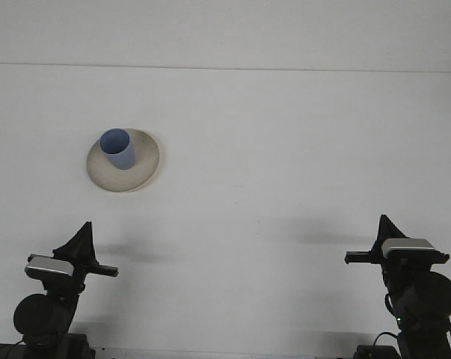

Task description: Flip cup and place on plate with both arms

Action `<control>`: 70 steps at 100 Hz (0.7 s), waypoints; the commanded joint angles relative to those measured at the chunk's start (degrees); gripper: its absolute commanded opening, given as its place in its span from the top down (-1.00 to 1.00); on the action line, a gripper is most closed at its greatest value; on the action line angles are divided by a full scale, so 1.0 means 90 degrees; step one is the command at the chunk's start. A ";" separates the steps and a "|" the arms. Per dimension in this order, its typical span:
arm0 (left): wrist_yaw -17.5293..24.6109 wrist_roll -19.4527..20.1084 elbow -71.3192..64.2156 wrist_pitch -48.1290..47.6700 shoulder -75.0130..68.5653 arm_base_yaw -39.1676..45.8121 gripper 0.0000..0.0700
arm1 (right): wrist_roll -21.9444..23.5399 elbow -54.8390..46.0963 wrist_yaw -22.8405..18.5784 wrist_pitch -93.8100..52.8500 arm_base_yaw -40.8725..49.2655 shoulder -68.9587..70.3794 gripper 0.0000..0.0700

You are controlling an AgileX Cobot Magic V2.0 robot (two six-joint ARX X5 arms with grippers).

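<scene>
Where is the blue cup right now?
The blue cup stands upright, mouth up, on the beige plate, left of centre, far from both grippers.

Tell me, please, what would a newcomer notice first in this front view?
Probably the blue cup, standing mouth-up on the beige plate at upper left of the white table. Next, the two dark arms at the bottom corners, left gripper and right gripper, both well short of the plate.
</scene>
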 commanded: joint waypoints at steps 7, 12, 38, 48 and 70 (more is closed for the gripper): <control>-0.0017 -0.0010 -0.0240 0.0168 -0.0131 0.0027 0.97 | 0.0068 0.0039 0.0000 0.0080 0.0002 0.0019 1.00; -0.0017 -0.0083 -0.0323 0.0223 -0.0131 0.0046 0.97 | 0.0068 0.0039 0.0000 0.0078 0.0002 0.0019 1.00; -0.0192 -0.0165 -0.0865 0.1144 -0.0131 0.0061 0.97 | 0.0068 0.0039 0.0000 0.0083 0.0002 0.0019 1.00; -0.0476 -0.0308 -0.0925 0.1171 -0.0131 0.0061 0.97 | 0.0068 0.0039 0.0000 0.0083 0.0002 0.0019 1.00; -0.0537 -0.0304 -0.0925 0.1163 -0.0131 0.0061 0.97 | 0.0068 0.0039 0.0000 0.0083 0.0002 0.0019 1.00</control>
